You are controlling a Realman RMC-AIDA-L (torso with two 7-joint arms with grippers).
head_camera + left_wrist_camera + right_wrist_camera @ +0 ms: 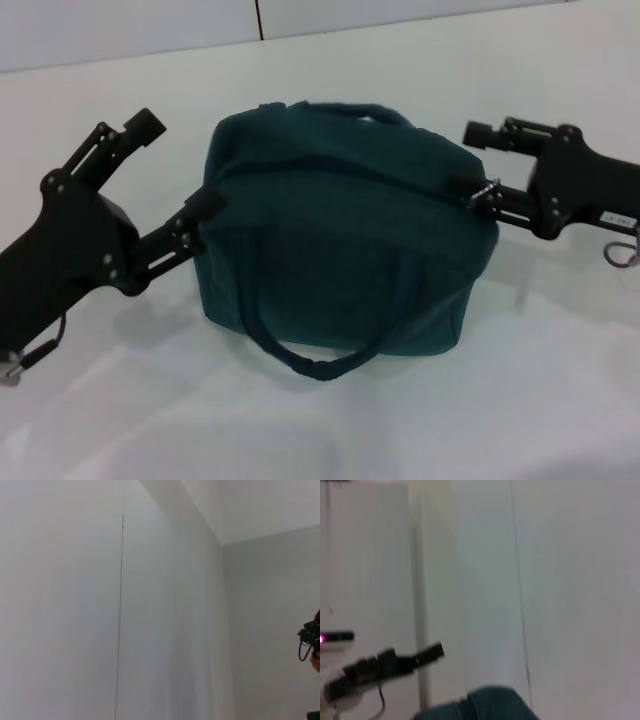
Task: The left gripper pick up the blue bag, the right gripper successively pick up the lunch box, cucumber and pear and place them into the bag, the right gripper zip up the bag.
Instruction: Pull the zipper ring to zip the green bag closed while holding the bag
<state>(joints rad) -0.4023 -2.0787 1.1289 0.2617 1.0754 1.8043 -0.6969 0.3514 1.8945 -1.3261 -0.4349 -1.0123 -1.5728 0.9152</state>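
Two grippers flank the blue bag point(345, 225), which we find standing zipped on the white table point(520, 400). The left gripper point(185, 165) is spread, lower finger touching the bag's end. The right gripper point(478, 165) is also spread, lower finger at the zipper's ring pull point(484, 192).

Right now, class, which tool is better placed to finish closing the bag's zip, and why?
The right tool: its lower finger sits at the silver zip pull on the bag. The left tool is at the opposite end, one finger against the fabric.
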